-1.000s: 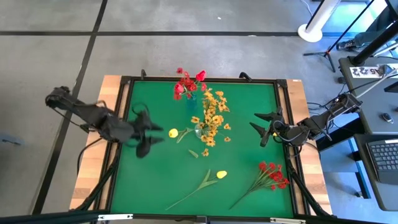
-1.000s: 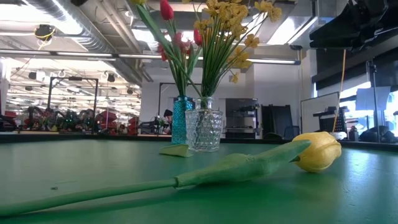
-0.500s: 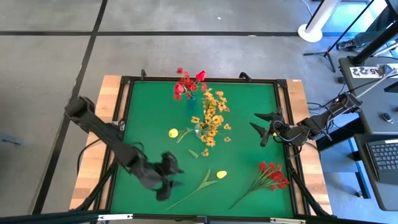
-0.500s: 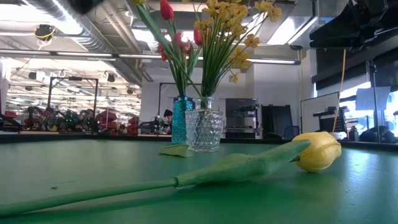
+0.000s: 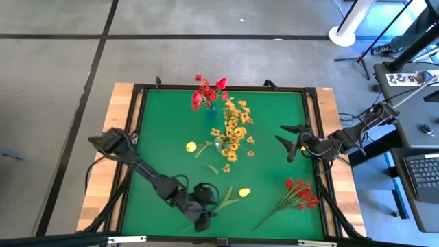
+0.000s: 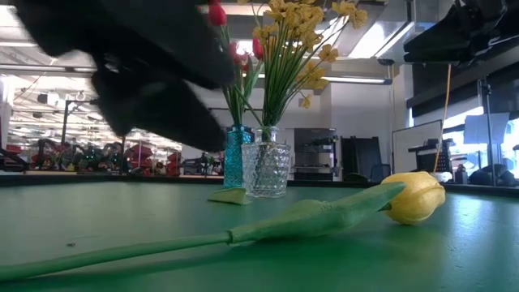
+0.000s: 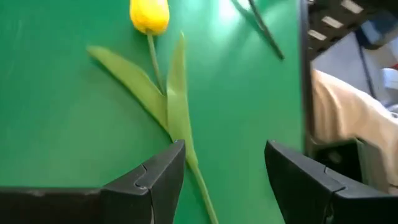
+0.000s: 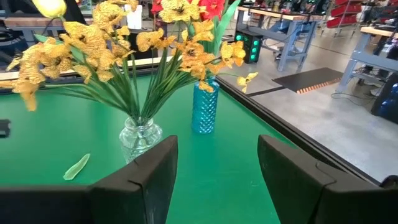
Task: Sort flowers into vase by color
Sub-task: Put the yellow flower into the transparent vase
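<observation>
I am holding my left gripper (image 5: 206,209) over the near edge of the green felt table (image 5: 164,130), jaws parted and empty, straddling the thin green stem of the yellow tulip bud (image 5: 244,193) lying flat there. Further along, the clear glass vase of yellow-orange sprigs (image 5: 232,130) is standing beside the blue vase of red blooms (image 5: 208,94). A loose red sprig cluster (image 5: 300,193) is lying near the right corner. My right gripper (image 5: 289,140) is waiting at the right edge, jaws apart, gripping nothing.
</observation>
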Tool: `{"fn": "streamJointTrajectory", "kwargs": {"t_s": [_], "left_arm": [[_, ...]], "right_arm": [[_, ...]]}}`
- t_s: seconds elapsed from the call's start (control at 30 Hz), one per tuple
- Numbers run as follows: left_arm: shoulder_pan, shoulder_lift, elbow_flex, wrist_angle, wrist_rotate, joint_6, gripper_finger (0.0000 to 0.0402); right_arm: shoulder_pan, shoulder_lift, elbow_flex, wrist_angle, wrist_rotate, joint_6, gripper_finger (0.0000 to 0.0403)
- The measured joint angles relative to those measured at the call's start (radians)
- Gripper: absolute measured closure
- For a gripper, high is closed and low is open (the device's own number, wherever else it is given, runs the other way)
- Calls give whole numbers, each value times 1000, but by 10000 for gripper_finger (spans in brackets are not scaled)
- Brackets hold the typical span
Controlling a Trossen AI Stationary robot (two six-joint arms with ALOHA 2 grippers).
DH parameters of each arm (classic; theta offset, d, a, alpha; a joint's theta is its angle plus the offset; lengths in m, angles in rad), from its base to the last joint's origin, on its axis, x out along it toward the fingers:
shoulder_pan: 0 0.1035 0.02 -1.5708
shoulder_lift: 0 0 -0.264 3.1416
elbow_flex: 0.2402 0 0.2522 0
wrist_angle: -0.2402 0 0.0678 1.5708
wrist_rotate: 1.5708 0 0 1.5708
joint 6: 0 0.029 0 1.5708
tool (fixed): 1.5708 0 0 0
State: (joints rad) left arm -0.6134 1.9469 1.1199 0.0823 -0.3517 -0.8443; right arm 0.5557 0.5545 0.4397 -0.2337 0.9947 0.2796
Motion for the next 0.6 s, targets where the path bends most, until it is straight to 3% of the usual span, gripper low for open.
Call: {"fn": "streamJointTrajectory", "kwargs": {"t_s": [0.1,0.33,0.6], "left_arm": [[29,58,78,-78,-1,13,188],[75,153,272,-435,1,-19,188],[63,193,336,-447,96,-18,188]], "right_arm": [[0,0,0,-1,-31,1,183],[0,0,0,-2,-64,1,183],[0,0,0,-4,-64,0,183]]}}
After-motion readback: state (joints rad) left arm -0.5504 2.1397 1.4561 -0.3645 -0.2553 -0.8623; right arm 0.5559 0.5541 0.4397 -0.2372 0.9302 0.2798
